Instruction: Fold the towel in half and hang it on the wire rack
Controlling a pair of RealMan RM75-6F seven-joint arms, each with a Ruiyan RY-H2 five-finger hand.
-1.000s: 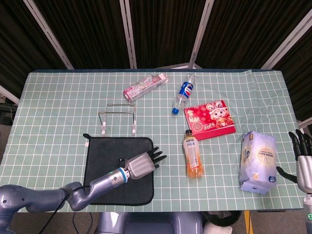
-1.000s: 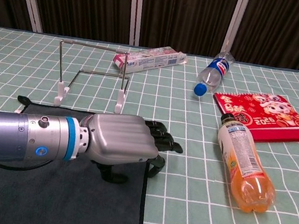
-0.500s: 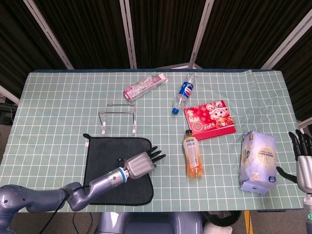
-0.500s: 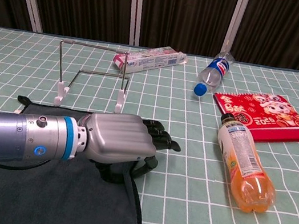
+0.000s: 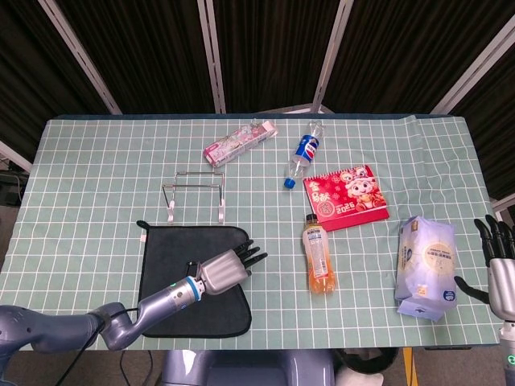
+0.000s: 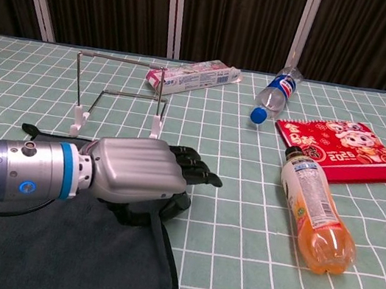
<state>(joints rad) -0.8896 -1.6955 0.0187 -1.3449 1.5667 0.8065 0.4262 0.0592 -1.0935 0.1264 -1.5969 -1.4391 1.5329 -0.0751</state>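
A dark grey towel (image 5: 173, 265) lies flat at the table's front left, also seen in the chest view (image 6: 69, 250). My left hand (image 5: 225, 269) is at its right edge, thumb on top and fingers at the outer side, pinching the edge, which bunches up under the palm (image 6: 143, 173). The wire rack (image 5: 195, 193) stands just behind the towel, bare (image 6: 119, 94). My right hand (image 5: 499, 269) hangs at the far right past the table edge, fingers spread and holding nothing.
An orange drink bottle (image 5: 319, 256) lies right of the towel. A red calendar (image 5: 346, 197), a water bottle (image 5: 302, 154) and a pink box (image 5: 240, 141) sit behind. A tissue pack (image 5: 425, 267) lies at the right.
My left hand has drawn back to the left, dragging the towel's right edge with it. That edge now bunches and lifts under the palm. The right hand has not moved.
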